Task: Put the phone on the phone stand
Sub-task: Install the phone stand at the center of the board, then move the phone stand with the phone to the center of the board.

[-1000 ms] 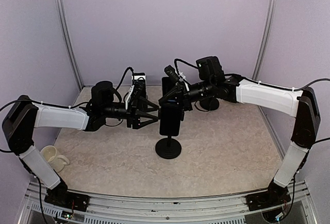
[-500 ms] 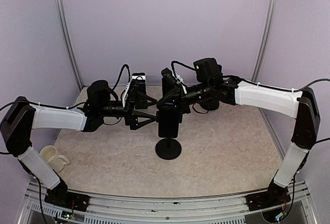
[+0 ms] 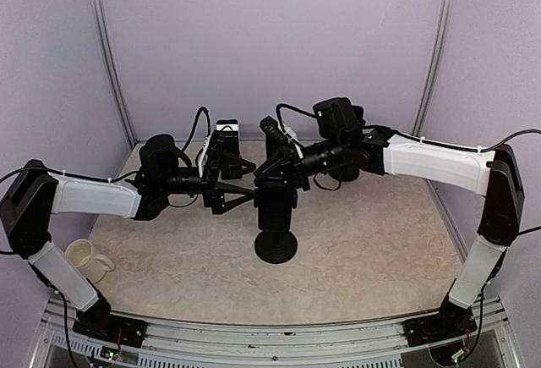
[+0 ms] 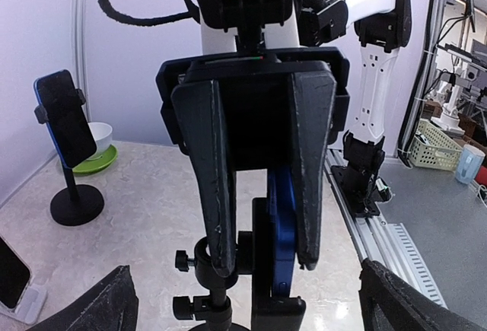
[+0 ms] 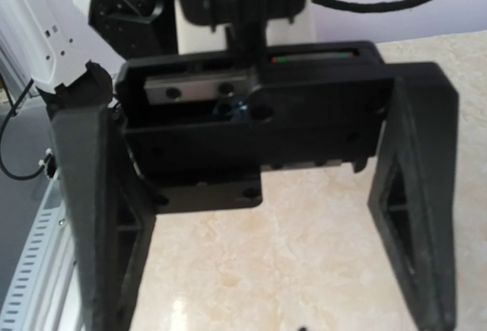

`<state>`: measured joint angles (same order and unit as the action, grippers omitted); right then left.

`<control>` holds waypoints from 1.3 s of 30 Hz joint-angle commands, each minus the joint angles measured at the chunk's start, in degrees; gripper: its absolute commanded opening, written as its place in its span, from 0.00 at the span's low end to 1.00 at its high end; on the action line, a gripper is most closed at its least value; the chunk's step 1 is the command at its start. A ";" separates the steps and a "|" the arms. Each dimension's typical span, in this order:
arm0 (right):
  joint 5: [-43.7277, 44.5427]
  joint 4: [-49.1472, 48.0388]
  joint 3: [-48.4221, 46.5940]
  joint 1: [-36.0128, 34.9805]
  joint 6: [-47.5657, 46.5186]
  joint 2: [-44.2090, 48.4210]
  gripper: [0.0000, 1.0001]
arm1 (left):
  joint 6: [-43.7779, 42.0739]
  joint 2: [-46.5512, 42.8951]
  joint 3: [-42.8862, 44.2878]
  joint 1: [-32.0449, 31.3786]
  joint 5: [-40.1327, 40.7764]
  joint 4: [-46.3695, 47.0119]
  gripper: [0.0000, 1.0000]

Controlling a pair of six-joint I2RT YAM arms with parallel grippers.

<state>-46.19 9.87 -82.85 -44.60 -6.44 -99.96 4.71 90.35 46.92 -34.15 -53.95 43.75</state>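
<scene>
One phone [image 3: 275, 212] rests in the phone stand [image 3: 276, 247], mid-frame. Left gripper [image 3: 252, 178] gapes wide. Right gripper [image 3: 274, 180] straddles the phone, grip unclear.

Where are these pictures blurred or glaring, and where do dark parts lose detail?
Top external: soft, even light, no hard shadows; the phone merges with the black arms. Left wrist: the right tool fills the middle, dark and nearly featureless; the background is sharp. Right wrist: the left tool looks slightly blurred; pale glare on the table.

The marbled table [image 3: 363, 241] carries a black phone stand [image 3: 275, 245] and a cream mug [image 3: 84, 256].
</scene>
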 commanded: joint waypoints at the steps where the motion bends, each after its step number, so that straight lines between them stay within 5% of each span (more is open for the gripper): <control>1: 0.32 0.61 -0.74 -0.55 -0.05 0.87 0.31 | 0.82 -1.55 -0.65 0.30 0.90 2.01 0.98; 18: -1.18 0.72 -2.09 -0.64 2.55 3.45 0.69 | 0.96 -2.43 -2.00 0.10 2.19 0.74 0.97; 33: 7.14 1.59 1.41 2.58 6.02 11.12 0.79 | -2.61 -4.36 -4.73 -2.43 5.06 -4.91 0.85; 39: 8.23 0.77 6.32 3.62 6.18 15.42 0.79 | -3.90 -3.82 -4.35 -3.18 3.78 -6.33 0.73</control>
<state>-39.55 10.85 -79.31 -41.67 -1.17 -87.46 2.72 87.46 42.63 -36.82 -49.45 39.16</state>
